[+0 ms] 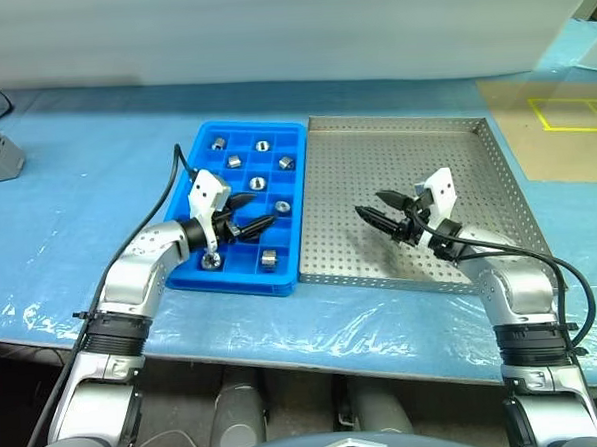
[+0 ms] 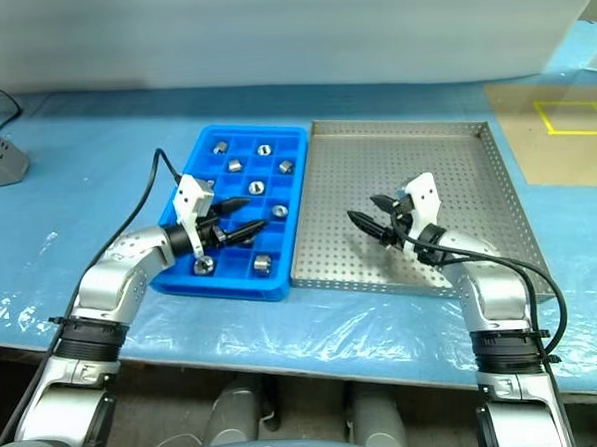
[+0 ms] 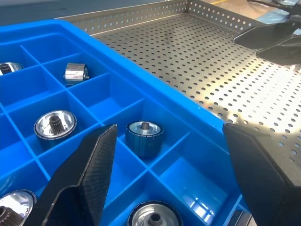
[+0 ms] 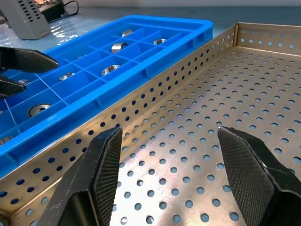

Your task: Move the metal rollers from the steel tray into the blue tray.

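Two trays lie side by side on the blue-covered desk (image 1: 76, 175), long edges touching. The steel tray (image 1: 415, 147) is the larger, on the robot's right, its perforated floor bare. The blue tray (image 1: 201, 174) sits to its left, and the metal rollers (image 1: 262, 145) are spread through its square compartments, one to a cell; I count about nine, though the one beneath the left wrist is partly hidden. The left gripper (image 1: 260, 211) hovers over the blue tray's near half, its fingers (image 3: 89, 169) spread apart and empty. The right gripper (image 1: 372, 204) hangs above the steel tray's floor, fingers (image 4: 101, 165) likewise parted, gripping nothing.
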You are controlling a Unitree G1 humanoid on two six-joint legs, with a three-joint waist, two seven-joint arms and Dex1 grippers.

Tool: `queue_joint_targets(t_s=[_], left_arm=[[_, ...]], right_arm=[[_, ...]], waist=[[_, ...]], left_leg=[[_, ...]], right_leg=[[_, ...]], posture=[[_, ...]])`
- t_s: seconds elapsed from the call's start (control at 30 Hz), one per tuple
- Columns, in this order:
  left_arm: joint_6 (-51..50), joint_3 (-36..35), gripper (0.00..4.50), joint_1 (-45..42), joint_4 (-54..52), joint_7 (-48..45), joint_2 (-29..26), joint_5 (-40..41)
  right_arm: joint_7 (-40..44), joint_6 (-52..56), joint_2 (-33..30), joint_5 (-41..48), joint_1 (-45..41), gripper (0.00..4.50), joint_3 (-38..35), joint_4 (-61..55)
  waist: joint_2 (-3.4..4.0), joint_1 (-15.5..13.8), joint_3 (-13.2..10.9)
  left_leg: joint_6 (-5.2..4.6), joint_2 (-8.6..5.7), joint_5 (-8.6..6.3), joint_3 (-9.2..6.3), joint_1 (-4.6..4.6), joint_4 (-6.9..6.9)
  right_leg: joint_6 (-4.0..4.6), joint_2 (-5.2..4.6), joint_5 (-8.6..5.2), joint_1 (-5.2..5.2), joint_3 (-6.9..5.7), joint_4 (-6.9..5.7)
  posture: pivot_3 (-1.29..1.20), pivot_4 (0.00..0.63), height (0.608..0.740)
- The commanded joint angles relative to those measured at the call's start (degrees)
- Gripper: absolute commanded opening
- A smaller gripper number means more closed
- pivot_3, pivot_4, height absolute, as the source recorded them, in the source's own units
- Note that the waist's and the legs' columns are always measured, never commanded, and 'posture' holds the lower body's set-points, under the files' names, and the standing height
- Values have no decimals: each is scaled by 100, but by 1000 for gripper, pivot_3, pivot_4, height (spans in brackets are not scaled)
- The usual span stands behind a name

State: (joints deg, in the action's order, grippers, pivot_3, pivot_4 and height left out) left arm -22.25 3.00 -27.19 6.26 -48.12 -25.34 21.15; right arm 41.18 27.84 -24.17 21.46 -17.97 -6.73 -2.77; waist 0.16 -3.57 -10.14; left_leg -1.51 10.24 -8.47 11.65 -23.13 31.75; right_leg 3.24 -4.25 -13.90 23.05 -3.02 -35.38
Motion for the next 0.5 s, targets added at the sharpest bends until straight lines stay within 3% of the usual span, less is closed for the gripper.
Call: queue_joint_targets(t_s=[0.03,0.5], left_arm=[[137,-80,3785,-115,-87,-57,-19,-23],[212,-144,3785,-86,-107,29,14,-100]], right_arm=[[-49,-40,-31,111,27,3334,-59,-227],[-95,-159,-108,-25,-41,3334,106,-113]], waist=[[0,-2,0],[0,-4,0]], left_leg=[[0,0,0,0,0,1],[-1,0,0,0,0,1]], right_leg=[[0,0,0,0,0,0],[0,0,0,0,0,0]], posture=[[-117,150,740],[-107,150,740]])
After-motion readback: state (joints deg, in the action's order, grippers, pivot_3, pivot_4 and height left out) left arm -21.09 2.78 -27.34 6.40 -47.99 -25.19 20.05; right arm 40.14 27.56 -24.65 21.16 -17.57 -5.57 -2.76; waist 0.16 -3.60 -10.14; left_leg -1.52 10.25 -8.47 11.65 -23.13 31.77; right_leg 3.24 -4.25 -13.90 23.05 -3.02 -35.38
